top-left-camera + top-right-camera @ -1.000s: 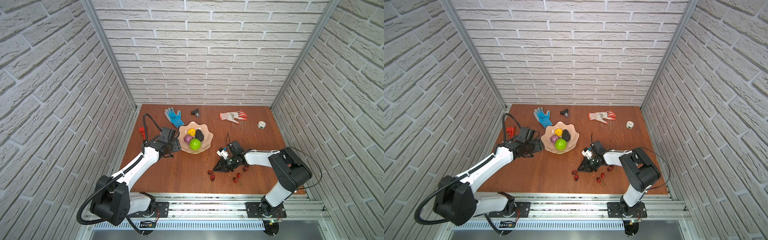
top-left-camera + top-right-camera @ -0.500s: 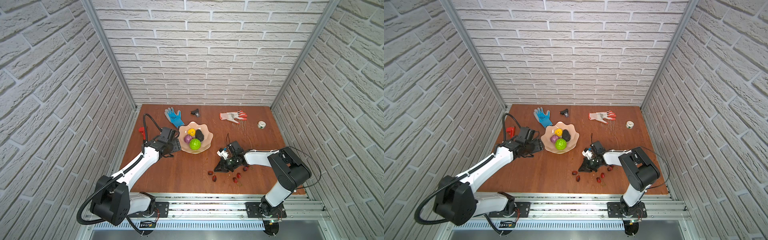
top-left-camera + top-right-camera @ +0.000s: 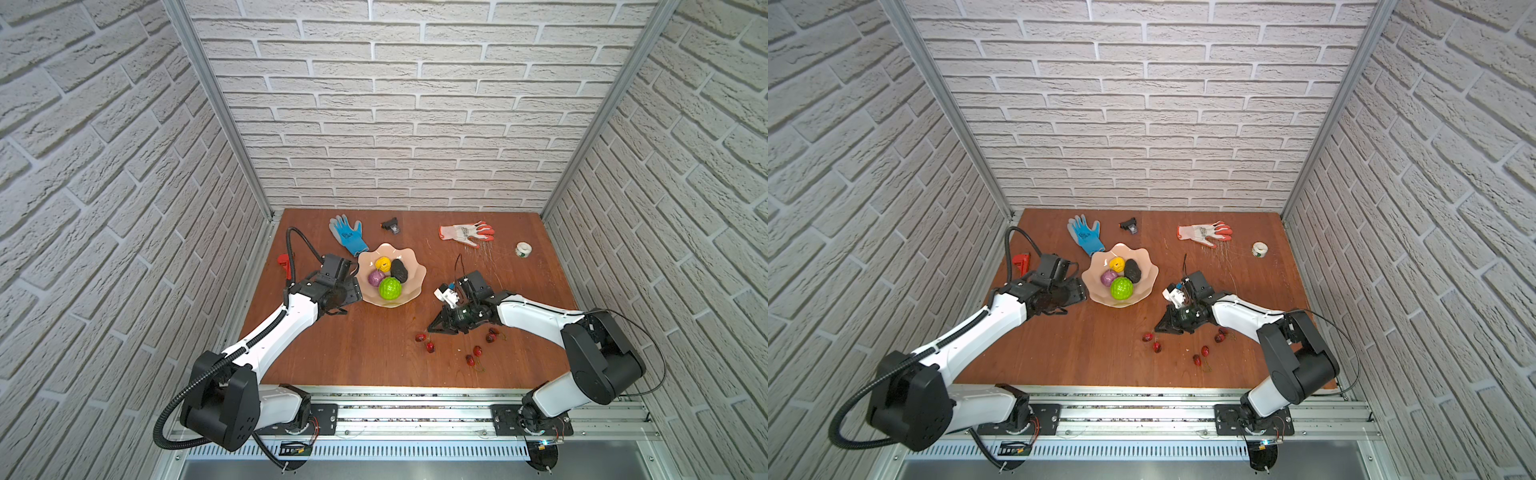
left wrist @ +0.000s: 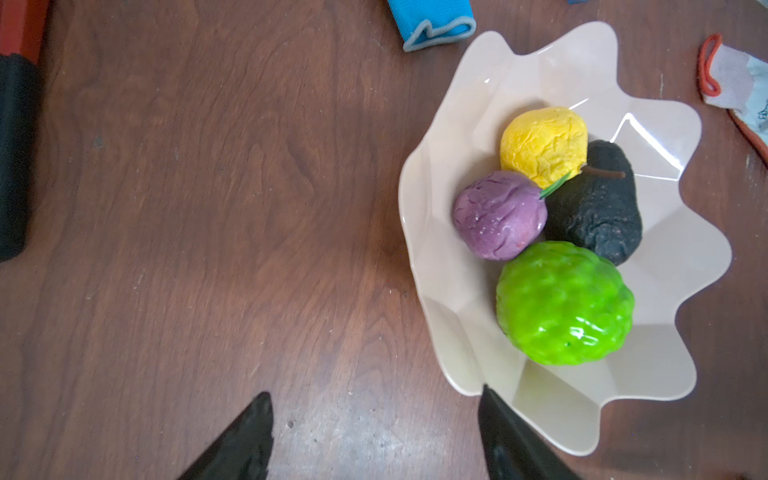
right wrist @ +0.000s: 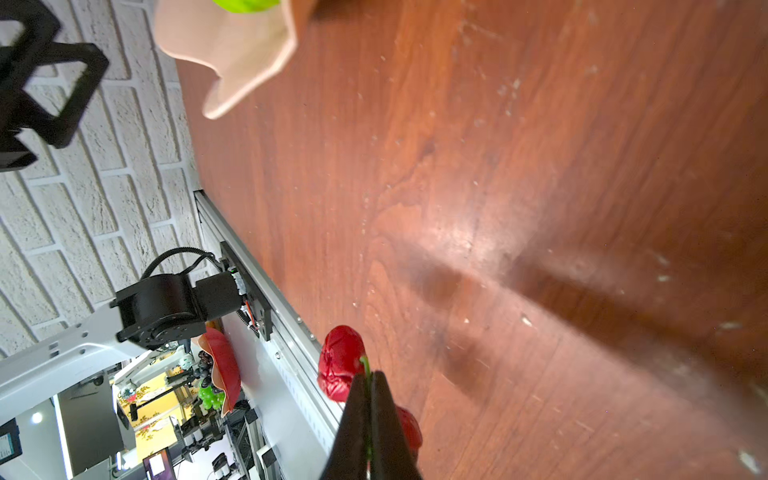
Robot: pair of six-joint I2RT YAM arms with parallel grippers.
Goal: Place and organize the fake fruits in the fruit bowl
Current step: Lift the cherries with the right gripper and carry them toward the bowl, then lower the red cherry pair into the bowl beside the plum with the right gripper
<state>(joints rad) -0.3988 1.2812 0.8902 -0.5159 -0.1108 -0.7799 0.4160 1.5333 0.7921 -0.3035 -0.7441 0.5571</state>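
My red wrench [image 3: 284, 262] lies at the left edge; blue glove [image 3: 348, 235], orange-white glove [image 3: 465, 232] and white tape roll [image 3: 523, 249] lie farther back.

right gripper [image 5: 369, 378] fingers [image 5: 353, 424] closed since before, cherry [image 5: 338, 361] stem pinched

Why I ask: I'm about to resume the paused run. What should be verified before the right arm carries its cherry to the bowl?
1. Grip: right pincer shut on the cherry by its stem: ok.
2. Lift: cherry off the table: cannot tell.
3. Room: fruit bowl has free space: ok.
4. Clearance: left pincer open, but one finger sits at the bowl rim: cannot tell.
5. Remainder: other cherries lie on the table: not ok.
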